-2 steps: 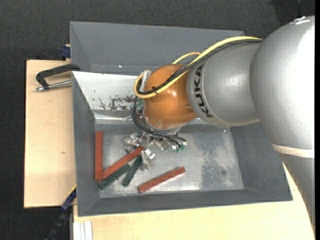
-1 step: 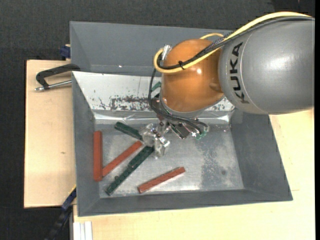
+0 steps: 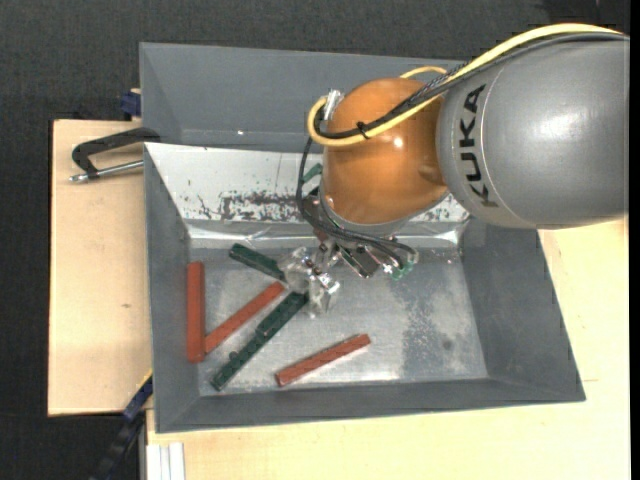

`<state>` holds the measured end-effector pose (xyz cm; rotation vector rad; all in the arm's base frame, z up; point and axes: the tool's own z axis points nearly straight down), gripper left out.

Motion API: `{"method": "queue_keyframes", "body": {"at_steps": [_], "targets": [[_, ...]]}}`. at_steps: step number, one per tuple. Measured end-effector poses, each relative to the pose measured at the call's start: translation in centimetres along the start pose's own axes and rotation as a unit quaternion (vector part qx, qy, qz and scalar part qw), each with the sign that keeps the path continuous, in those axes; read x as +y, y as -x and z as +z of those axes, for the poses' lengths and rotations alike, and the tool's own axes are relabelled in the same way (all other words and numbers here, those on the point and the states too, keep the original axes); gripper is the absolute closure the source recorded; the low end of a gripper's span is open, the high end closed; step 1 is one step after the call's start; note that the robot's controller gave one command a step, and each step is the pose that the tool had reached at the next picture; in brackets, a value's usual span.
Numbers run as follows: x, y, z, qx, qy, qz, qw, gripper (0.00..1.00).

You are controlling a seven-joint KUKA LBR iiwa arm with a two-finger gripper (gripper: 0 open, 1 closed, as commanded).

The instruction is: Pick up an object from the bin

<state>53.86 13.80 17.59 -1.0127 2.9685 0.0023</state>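
- Five sticks (image 3: 322,358) strewn on bin (image 3: 515,303) floor.
- My gripper (image 3: 316,290) low at long dark green stick (image 3: 250,346), far end, probably to pinch it; open or closed, cannot tell.

We see the gripper (image 3: 314,286) low over the bin's (image 3: 520,348) middle, at the upper ends of a long green stick (image 3: 250,346) and a slanted red stick (image 3: 240,320) lying side by side. An upright red stick (image 3: 195,310) lies by the left wall, a front red stick (image 3: 322,359) near the front edge, and a short green stick (image 3: 252,260) toward the back.

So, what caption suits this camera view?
Robot tool low in grey metal bin, over one end of a long dark green stick.
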Motion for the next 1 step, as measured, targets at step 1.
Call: {"method": "queue_keyframes", "body": {"at_steps": [1], "targets": [[0.71,-1.85,-7.6,-0.0002,0.0,-0.001,1.0,1.0]]}}
